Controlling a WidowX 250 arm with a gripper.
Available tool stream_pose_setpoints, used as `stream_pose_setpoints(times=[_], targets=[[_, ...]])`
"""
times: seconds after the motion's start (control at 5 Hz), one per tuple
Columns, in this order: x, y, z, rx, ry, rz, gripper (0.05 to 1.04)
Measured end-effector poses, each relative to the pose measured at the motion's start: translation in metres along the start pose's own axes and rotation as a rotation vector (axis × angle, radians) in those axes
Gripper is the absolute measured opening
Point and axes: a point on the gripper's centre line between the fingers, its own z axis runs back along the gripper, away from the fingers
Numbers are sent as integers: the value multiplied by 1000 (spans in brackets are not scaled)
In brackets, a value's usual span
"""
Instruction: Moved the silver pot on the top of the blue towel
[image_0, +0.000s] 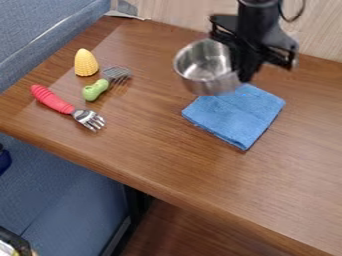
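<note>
With gripper (245, 70) clasping the pot (209, 82), has it lifted near the towel (237, 117); must yet set it there.

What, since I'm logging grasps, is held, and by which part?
The silver pot, by its right side as pictured; the gripper hides whether that is rim or handle.

End effector (244, 71) downward, apparently closed.

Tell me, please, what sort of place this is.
Likely a robotics workspace: a gripper holds a silver pot over a wooden table, with toy corn and a red-handled fork on it.
</note>
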Motion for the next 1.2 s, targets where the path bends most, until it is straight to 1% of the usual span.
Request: stream_pose_setpoints(times=[0.2,0.4,0.6,0.8,1.0,1.2], targets=[[-5,-16,-15,1,1,-46,78],[-8,-23,-28,13,11,-64,78],[-11,-27,-41,24,30,-76,78],[-15,-28,-47,41,51,-81,108],[-17,-24,-46,70,66,-60,287],[-17,-23,-46,78,66,-50,570]])
